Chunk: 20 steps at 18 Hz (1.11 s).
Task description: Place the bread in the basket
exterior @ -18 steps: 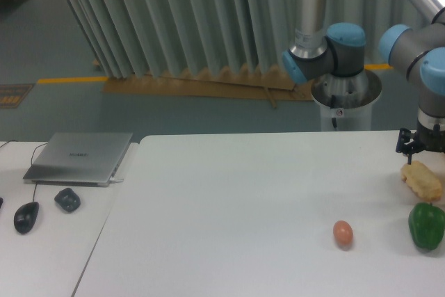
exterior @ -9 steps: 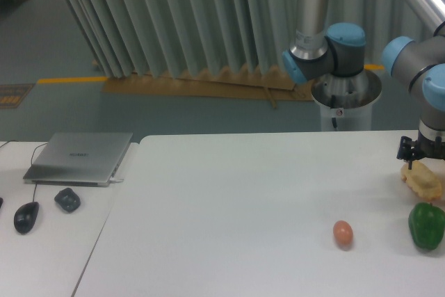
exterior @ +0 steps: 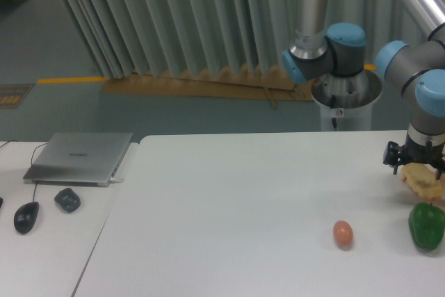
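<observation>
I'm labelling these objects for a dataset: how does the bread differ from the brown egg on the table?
The bread is pale yellow-tan, oblong and rough; the egg is reddish-brown, smooth and rounded. The bread is clearly larger than the egg. The bread sits at the right edge of the view, directly under the gripper, just behind the green pepper; the egg lies alone, left of both. Both appear to rest on the white table.

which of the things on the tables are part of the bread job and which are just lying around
Part of the job:
- bread, at the table's right edge
- gripper, right over the bread
- no basket is in view

Just lying about:
- green pepper
- brown egg
- laptop, closed
- mouse
- small dark object beside the mouse
</observation>
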Tool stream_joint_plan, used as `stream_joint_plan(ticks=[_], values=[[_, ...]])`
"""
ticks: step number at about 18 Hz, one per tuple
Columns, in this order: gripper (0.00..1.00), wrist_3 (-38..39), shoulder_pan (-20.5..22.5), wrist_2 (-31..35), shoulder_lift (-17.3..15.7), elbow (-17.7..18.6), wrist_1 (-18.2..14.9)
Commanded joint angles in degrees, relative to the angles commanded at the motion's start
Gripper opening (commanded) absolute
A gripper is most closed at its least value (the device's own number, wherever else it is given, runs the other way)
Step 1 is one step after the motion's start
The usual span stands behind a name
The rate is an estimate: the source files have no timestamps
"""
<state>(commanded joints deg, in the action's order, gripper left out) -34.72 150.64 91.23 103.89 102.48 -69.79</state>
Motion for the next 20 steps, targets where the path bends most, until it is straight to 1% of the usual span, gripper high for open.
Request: stream_joint_plan(ticks=[2,5,10,20], values=[[1.00,-0.17,0.70,0.00,-0.26,-0.44,0.00],[1.00,-0.70,2.98,0.26,-1.84,-2.02,-0.96],[1.00,-1.40,4.92,0.44,-1.76,-1.50,-0.53],[1.00,-0.88,4.48,0.44,-0.44,-0.09,0.00]])
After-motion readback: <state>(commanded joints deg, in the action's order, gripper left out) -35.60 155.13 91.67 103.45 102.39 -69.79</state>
